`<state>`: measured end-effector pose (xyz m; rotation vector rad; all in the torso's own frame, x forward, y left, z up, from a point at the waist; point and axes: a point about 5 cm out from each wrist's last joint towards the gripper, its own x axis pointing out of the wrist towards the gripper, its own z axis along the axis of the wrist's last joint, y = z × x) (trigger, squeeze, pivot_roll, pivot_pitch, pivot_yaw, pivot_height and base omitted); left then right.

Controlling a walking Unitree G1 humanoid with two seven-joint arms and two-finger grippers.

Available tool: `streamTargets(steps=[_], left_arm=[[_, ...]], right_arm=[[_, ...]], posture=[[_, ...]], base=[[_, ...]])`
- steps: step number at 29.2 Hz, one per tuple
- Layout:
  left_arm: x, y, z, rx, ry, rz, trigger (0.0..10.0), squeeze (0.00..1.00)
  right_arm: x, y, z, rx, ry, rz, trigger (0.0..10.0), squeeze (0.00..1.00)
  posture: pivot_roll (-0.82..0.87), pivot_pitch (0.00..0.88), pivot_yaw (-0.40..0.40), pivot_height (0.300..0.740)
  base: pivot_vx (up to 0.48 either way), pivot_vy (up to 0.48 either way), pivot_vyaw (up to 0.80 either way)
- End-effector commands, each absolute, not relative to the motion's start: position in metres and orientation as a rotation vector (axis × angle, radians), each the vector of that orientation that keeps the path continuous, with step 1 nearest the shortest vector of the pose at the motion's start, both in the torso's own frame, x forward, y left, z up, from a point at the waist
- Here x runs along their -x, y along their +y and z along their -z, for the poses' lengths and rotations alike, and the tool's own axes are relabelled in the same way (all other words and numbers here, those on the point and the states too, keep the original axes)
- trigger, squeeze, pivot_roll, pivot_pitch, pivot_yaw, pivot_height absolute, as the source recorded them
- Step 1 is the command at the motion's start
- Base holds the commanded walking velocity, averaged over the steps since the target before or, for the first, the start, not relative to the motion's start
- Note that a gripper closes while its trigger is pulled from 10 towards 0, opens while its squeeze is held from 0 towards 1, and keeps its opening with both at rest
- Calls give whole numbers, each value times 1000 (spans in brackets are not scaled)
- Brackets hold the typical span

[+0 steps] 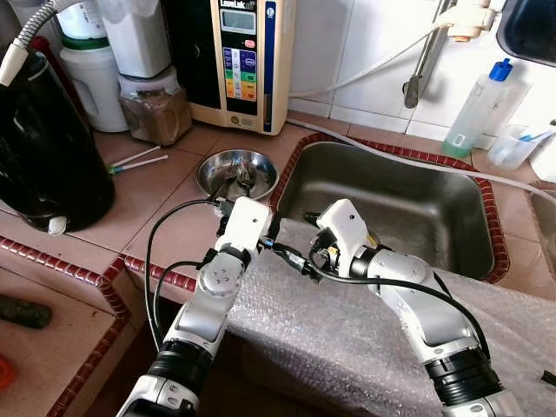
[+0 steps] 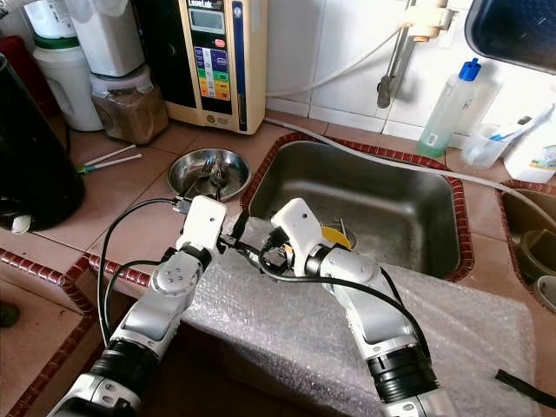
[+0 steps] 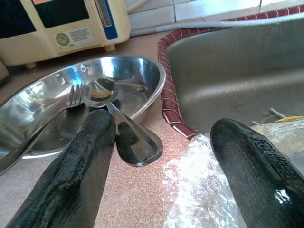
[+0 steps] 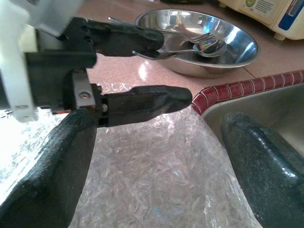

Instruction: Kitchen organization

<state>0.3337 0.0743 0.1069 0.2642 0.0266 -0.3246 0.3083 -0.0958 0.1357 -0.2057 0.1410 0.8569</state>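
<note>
A steel bowl (image 1: pixel 211 165) holding a fork (image 3: pixel 73 95) and spoons stands on the counter, left of the sink (image 1: pixel 391 204). My left gripper (image 3: pixel 164 128) is open at the bowl's near rim, over the counter edge. One spoon's handle (image 3: pixel 137 142) sticks out over the rim and rests against one of its fingers (image 3: pixel 90 142). My right gripper (image 4: pixel 159 123) is also open, low over a sheet of bubble wrap (image 1: pixel 330 321). It faces the left gripper's fingers (image 4: pixel 147 102) from close by, with nothing between its own.
A water purifier (image 1: pixel 243 61), a jar of brown powder (image 1: pixel 156 109) and a black appliance (image 1: pixel 43 148) crowd the back left. A soap bottle (image 1: pixel 473 109) stands behind the sink. Something yellow (image 2: pixel 334 234) lies at the sink's near edge.
</note>
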Motion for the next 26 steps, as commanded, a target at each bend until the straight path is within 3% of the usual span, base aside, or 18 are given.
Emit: streamTargets(steps=[1, 2, 3, 5, 6, 7, 26], left_arm=[[-334, 73, -102, -279, 44, 335, 10000, 0], [-334, 73, -101, -280, 46, 334, 10000, 0], [-335, 73, -101, -285, 46, 337, 8118, 0], [-335, 73, -100, -288, 45, 338, 8118, 0], [-335, 73, -99, -292, 48, 342, 1686, 0], [-335, 72, -97, -294, 59, 355, 0, 0], [-338, 73, -100, -287, 29, 341, 0, 0]], right_arm=[[-310, -95, -138, 220, 130, -863, 10000, 0], [-310, -94, -138, 220, 130, -863, 10000, 0], [-310, -95, -138, 220, 130, -863, 10000, 0], [-310, -95, -138, 220, 130, -862, 10000, 0], [-310, -95, -138, 220, 131, -861, 10000, 0], [-309, -96, -137, 220, 134, -859, 10000, 0], [-310, -96, -136, 222, 136, -861, 10000, 0]], posture=[[46, 0, -5, 740], [42, 0, -4, 740], [40, 0, -4, 740], [40, 0, -4, 740], [39, 0, -2, 740], [38, 0, -2, 740], [40, 0, -8, 740]], base=[[0, 0, 0], [0, 0, 0], [0, 0, 0], [0, 0, 0], [0, 0, 0], [0, 0, 0], [0, 0, 0]])
